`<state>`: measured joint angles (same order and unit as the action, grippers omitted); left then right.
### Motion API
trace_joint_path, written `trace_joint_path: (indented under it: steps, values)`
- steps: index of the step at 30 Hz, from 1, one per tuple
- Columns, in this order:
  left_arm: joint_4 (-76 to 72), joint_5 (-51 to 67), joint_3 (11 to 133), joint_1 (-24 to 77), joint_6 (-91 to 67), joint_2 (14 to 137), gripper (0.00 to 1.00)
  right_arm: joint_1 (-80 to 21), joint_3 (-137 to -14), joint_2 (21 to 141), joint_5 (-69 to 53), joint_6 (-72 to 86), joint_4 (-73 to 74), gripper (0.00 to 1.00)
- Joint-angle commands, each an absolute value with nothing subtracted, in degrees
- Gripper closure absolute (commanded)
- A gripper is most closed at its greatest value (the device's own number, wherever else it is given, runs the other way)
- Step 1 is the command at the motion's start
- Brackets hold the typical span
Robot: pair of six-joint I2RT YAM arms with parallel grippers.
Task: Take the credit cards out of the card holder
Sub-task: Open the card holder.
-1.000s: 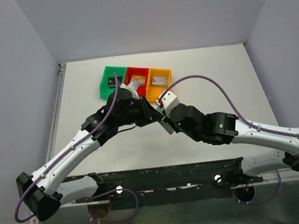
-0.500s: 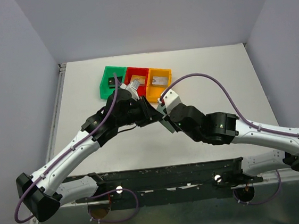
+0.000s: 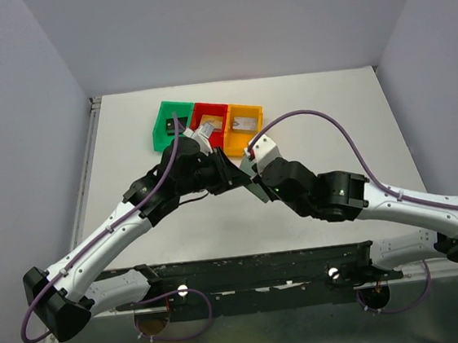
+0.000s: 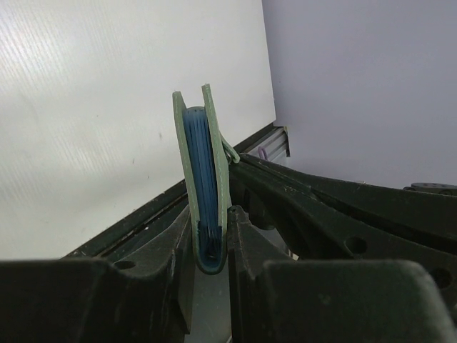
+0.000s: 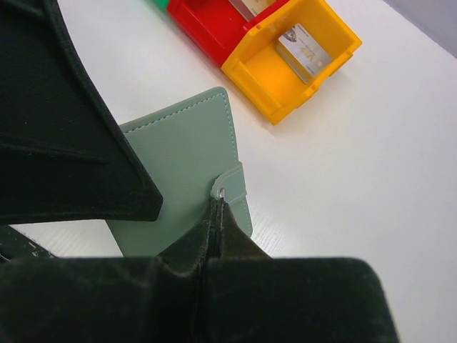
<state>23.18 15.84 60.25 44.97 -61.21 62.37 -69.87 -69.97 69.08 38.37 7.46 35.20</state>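
**Card holder (image 3: 248, 166) held aloft between both arms**

Top external: the left arm (image 3: 120, 224) and right arm (image 3: 396, 203) meet above the middle of the table (image 3: 354, 109). The grey-green card holder sits between their wrists, just in front of the green bin (image 3: 166, 121), red bin (image 3: 211, 118) and orange bin (image 3: 245, 125).

Left wrist: the left gripper (image 4: 209, 246) is clamped on the card holder's folded spine. The holder stands upright and edge-on, nearly closed, with its blue inner pockets (image 4: 201, 164) showing.

Right wrist: the right gripper (image 5: 218, 209) is fully closed, its tips pinching the holder's side tab (image 5: 233, 187). Beyond it, a silvery card (image 5: 303, 48) lies in the orange bin
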Motion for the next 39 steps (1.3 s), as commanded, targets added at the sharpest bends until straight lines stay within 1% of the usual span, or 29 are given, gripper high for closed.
trace_joint_path:
  steps: [1, 9, 16, 18, 20, 21, 23, 24, 25, 28, 30, 32, 33, 35, 37, 39]
  values:
    - [23.4, 18.9, 60.1, 45.0, -61.0, 59.8, 1.00, -69.3, -71.1, 68.0, 45.6, 7.8, 40.6, 1.00]
    - [23.6, 18.5, 59.4, 45.0, -60.8, 58.8, 1.00, -69.3, -71.2, 67.4, 46.2, 8.5, 41.3, 1.00]
    - [20.6, 17.2, 56.8, 44.5, -58.2, 57.0, 1.00, -69.0, -70.5, 64.1, 41.1, 10.1, 40.0, 1.00]
    - [18.1, 16.9, 54.5, 43.8, -54.9, 55.6, 1.00, -68.6, -70.9, 62.8, 39.8, 11.6, 41.0, 0.90]
    - [14.8, 17.0, 51.8, 42.6, -50.1, 53.5, 1.00, -68.3, -70.9, 61.4, 38.7, 12.7, 41.7, 0.84]
    - [12.3, 17.9, 50.0, 42.1, -47.4, 52.2, 1.00, -68.1, -70.9, 60.6, 38.1, 13.2, 41.7, 0.78]
    - [7.1, 18.9, 46.5, 41.0, -43.2, 49.2, 1.00, -67.8, -70.8, 59.0, 37.5, 14.1, 41.8, 0.74]
    - [6.2, 19.3, 45.1, 40.2, -41.9, 48.2, 1.00, -67.4, -70.8, 58.3, 36.9, 14.1, 41.7, 0.70]
    - [5.4, 20.0, 44.2, 39.2, -40.8, 47.2, 1.00, -67.4, -70.5, 57.6, 36.2, 13.9, 41.1, 0.63]
    - [3.4, 27.1, 42.9, 34.5, -37.9, 46.7, 1.00, -67.4, -67.3, 53.6, 29.6, 10.6, 35.1, 0.47]
    - [3.7, 32.6, 43.4, 32.0, -36.1, 47.8, 1.00, -67.2, -65.2, 50.8, 24.5, 11.6, 31.2, 0.37]
    - [3.3, 38.5, 44.1, 30.1, -34.8, 49.5, 1.00, -67.1, -66.6, 50.1, 17.2, 12.0, 31.3, 0.36]
    - [2.3, 40.9, 44.4, 29.4, -34.5, 50.2, 1.00, -67.1, -67.2, 50.3, 11.5, 11.5, 30.9, 0.36]
    - [-2.0, 45.6, 44.2, 28.6, -35.0, 51.9, 1.00, -67.1, -68.2, 51.1, 3.0, 11.7, 29.2, 0.36]
    - [-8.5, 50.9, 43.8, 28.3, -36.9, 53.6, 1.00, -67.0, -68.6, 52.7, -2.3, 12.5, 28.2, 0.37]
    - [-15.4, 56.6, 43.6, 28.4, -39.4, 55.2, 1.00, -67.1, -69.3, 55.0, -3.9, 12.6, 28.8, 0.39]
